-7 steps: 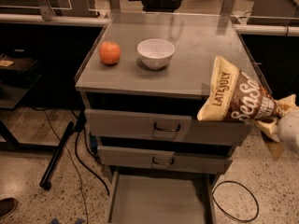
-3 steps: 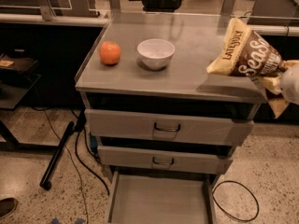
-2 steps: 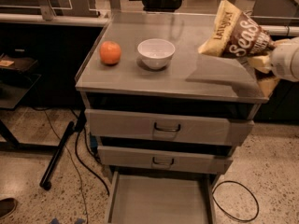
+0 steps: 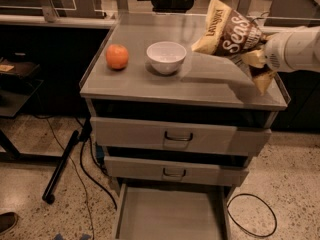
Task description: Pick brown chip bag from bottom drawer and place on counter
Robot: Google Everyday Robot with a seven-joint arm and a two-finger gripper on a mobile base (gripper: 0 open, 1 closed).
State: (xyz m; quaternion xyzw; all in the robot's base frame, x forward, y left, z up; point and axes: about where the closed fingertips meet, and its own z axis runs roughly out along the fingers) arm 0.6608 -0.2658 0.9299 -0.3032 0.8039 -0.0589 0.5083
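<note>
The brown chip bag (image 4: 227, 31) has a dark brown centre with white script and tan ends. It hangs tilted in the air above the right half of the counter (image 4: 200, 81), casting a shadow on it. My gripper (image 4: 257, 54) comes in from the right on a white arm and is shut on the bag's right end. The bottom drawer (image 4: 170, 216) stands pulled open at the foot of the cabinet, its flat floor bare.
A white bowl (image 4: 166, 57) and an orange fruit (image 4: 117, 56) sit on the counter's left half. Two upper grey drawers (image 4: 177, 136) with loop handles stand slightly open. A black cable loop (image 4: 252, 216) lies on the floor at right, a black pole (image 4: 60, 166) at left.
My gripper has lifted the chip bag from beside the cabinet's right edge up and leftward, over the counter's right half. Bowl and orange have not moved.
</note>
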